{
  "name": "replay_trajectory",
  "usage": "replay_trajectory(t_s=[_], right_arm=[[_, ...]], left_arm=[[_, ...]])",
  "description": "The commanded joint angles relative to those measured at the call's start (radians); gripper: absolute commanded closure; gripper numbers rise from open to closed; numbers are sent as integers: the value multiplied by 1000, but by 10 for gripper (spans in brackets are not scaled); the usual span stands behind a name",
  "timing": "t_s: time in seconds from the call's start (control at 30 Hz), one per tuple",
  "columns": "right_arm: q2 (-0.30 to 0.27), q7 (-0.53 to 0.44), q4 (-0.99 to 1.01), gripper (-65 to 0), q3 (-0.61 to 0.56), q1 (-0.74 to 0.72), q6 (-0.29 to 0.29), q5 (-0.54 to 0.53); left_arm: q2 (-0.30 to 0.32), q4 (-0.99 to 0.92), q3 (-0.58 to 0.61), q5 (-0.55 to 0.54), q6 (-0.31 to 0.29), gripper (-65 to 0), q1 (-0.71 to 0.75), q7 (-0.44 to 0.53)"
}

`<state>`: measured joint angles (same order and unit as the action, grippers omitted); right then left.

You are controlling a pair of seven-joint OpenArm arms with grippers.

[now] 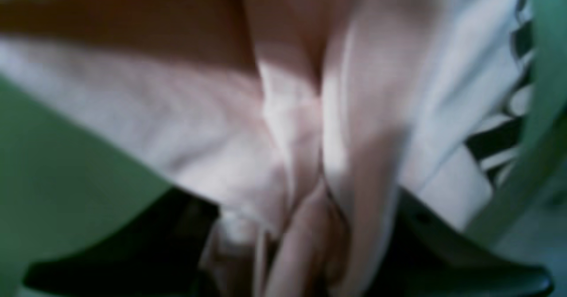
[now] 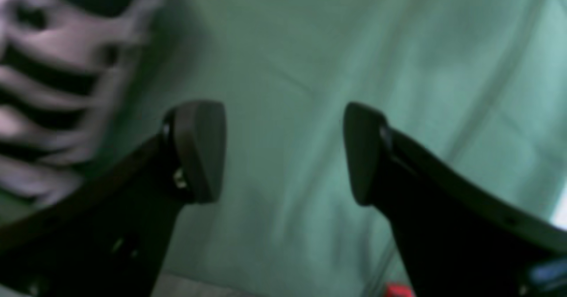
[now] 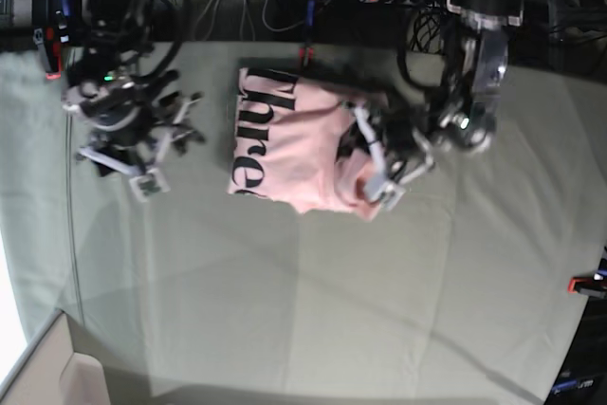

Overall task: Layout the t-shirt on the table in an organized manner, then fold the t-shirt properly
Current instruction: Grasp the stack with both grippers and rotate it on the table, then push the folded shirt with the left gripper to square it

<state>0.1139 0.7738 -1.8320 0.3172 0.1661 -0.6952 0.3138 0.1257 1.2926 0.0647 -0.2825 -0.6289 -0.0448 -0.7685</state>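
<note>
Firstly, from the left wrist view, the left hand (image 1: 310, 239) is closed narrow on a bunched fold of the pink t-shirt (image 1: 212, 124). The cloth fills most of this view and it is blurred. Black lettering (image 1: 496, 142) shows on the shirt to the right of the pinched fold. A piece of the grey-green table (image 1: 53, 186) is seen to the left of the shirt.

From the right wrist view, the right hand (image 2: 283, 155) stands wide open and holds nothing; only the table (image 2: 398, 66) is seen between its two pads (image 2: 201, 148). The lettered part of the t-shirt (image 2: 57, 97) lies to the left of this hand, apart from it.

From the base view, the t-shirt (image 3: 294, 144) lies crumpled on the table (image 3: 313, 310), near the far edge. The left hand (image 3: 384, 173) is at the shirt's right side, in the gathered cloth. The right hand (image 3: 147, 173) is well apart, to the left of the shirt. A red clamp (image 3: 580, 283) sits at the table's right edge.
</note>
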Motion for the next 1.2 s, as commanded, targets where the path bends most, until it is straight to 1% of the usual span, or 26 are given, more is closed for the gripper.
replay_trajectory(t_s=[0.0, 0.1, 0.2, 0.3, 0.37, 0.4, 0.53, 0.63, 0.7, 0.77, 0.8, 0.83, 0.93, 1.0, 1.03, 1.1, 1.17], right_arm=[[-3, -14, -19, -419, 30, -12, -3, -3], [-3, -14, -19, -419, 125, -18, -3, -5], [-4, -14, -19, -419, 208, -17, -3, -5], [-7, -14, -19, -419, 285, -9, -3, -5], [-7, -14, -19, -419, 336, -6, -3, -5], [-7, -14, -19, -419, 359, -6, -3, -5], [-6, -14, -19, -419, 437, -3, -3, -5], [-4, -14, -19, -419, 477, -3, -3, -5], [-3, -14, -19, -419, 497, -3, -3, -5], [-3, -10, -19, -419, 501, -3, -3, -5], [-1, -10, -18, -419, 501, -3, -3, -5], [-1, -10, -18, -419, 501, -3, -3, -5], [13, -9, -18, -419, 498, -3, -3, -5], [23, -12, -18, -419, 495, -3, -3, -5], [27, -12, -18, -419, 494, -3, -3, -5], [31, -12, -18, -419, 492, -3, -3, -5], [40, -14, -18, -419, 492, -3, -3, -5]], left_arm=[[1, -1, 45, 7, -6, 0, -51, 27], [-4, -61, 197, 111, -7, 0, -166, 27], [-14, -135, 353, 185, -9, 0, -283, 37], [-56, -206, 531, 236, -9, 0, -379, 119], [-84, -255, 622, 271, -6, 0, -432, 185], [-108, -284, 662, 291, -6, 0, -453, 212], [-205, -391, 772, 392, -7, -1, -505, 257], [-260, -445, 824, 492, -7, -1, -521, 257], [-277, -460, 858, 566, -7, -11, -521, 252], [-283, -459, 874, 610, -7, -51, -519, 249], [-283, -459, 878, 628, -7, -84, -519, 249], [-283, -459, 878, 644, -7, -129, -519, 249], [-283, -446, 872, 678, 1, -301, -519, 255], [-275, -391, 867, 698, 2, -394, -519, 257], [-274, -359, 864, 702, 2, -426, -521, 257], [-255, -281, 832, 704, 2, -467, -521, 257], [-243, -206, 805, 704, 1, -479, -519, 254]])
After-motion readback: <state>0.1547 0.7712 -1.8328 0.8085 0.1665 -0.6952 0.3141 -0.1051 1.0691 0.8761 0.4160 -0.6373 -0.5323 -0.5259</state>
